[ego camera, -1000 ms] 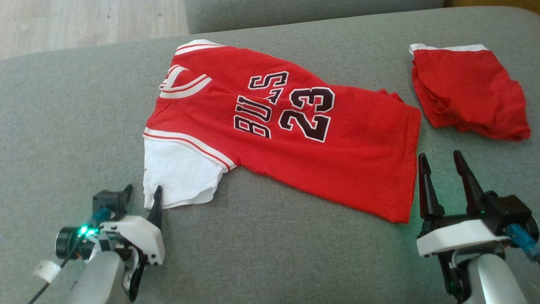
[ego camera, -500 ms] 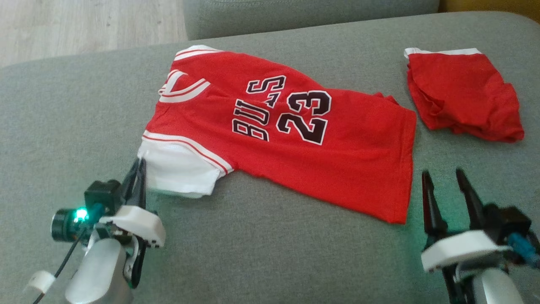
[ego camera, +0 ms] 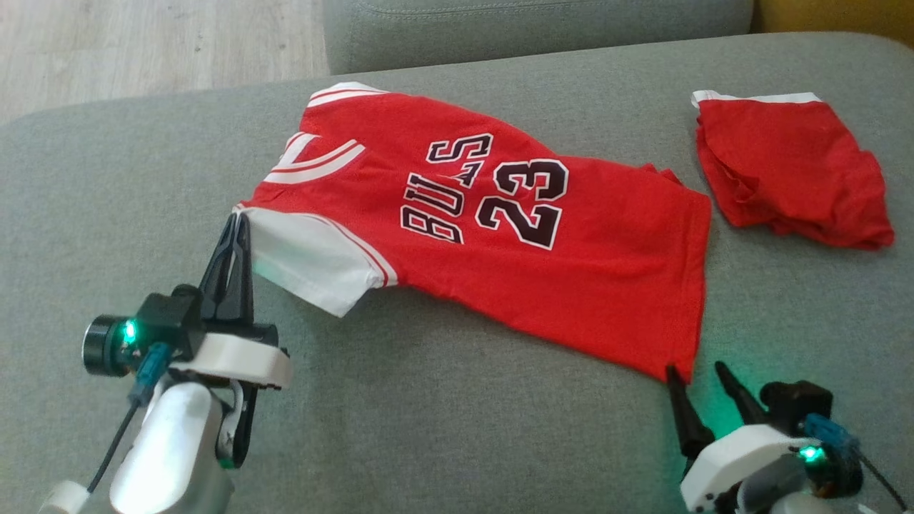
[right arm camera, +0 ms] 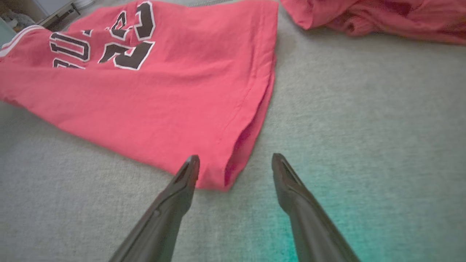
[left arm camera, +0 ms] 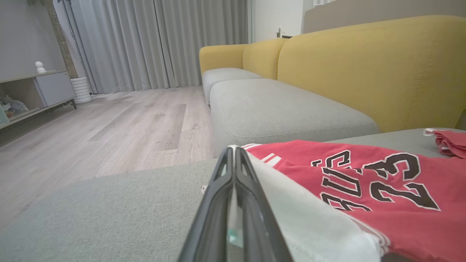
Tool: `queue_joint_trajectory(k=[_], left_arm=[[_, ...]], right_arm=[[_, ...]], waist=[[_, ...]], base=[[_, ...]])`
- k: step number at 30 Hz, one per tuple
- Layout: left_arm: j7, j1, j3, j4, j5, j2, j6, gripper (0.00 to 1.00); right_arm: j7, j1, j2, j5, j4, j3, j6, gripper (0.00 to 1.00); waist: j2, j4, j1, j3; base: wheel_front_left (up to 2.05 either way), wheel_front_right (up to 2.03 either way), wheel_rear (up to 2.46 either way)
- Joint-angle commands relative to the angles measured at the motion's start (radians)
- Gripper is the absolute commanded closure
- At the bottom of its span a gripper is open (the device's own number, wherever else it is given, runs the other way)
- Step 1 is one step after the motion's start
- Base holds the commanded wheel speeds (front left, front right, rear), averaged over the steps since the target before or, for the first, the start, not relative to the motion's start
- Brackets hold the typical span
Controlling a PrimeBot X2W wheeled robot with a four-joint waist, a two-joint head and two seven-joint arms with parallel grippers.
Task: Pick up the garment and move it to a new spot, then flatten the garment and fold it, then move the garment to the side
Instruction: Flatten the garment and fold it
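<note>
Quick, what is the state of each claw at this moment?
Left claw: closed on the jersey's white sleeve.
Right claw: open, holding nothing, at the jersey's lower corner.

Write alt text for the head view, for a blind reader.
The left end effector is shut on the white sleeve of a red number 23 jersey spread on a grey sofa cushion. The right end effector hangs open by the jersey's near hem corner; a second red garment lies crumpled at upper right.
</note>
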Motion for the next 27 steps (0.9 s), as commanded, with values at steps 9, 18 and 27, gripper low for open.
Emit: queue_joint_trajectory(k=[9,18,27], left_arm=[[-0.007,-0.021,0.016,-0.120,0.011,0.042,0.011,1.00],[0.013,-0.020,0.000,-0.158,0.015,0.053,0.012,1.00],[0.025,0.008,0.010,-0.162,-0.009,0.055,0.028,1.00]], right_arm=[[0.026,-0.050,-0.006,0.056,0.054,0.052,-0.001,0.00],[0.015,-0.081,-0.006,0.105,0.132,0.074,-0.001,0.87],[-0.023,-0.101,-0.006,0.125,0.091,0.112,-0.001,1.00]], waist=[[-0.0001,0.022,0.0000,0.006],[-0.0001,0.037,0.0000,0.012],[-0.0001,0.024,0.0000,-0.032]], base=[[0.00,0.00,0.00],[0.00,0.00,0.00],[0.00,0.00,0.00]])
